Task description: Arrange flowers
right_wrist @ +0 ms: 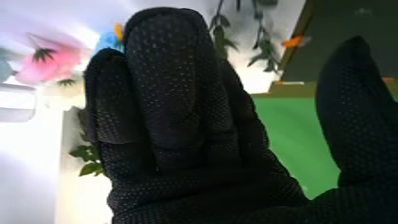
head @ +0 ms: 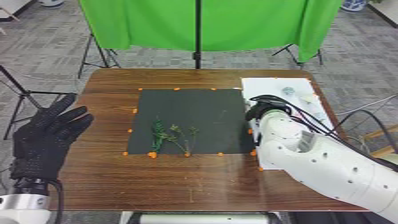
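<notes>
In the head view, green sprigs lie on a dark mat. My left hand is open at the table's left; my right hand is over the white sheet – picking out a flower, I judge. In the right wrist view, its fingers are straight, thumb apart, gripping nothing, with a pink flower beyond – next calls for a gentle pinch on one stem.
</notes>
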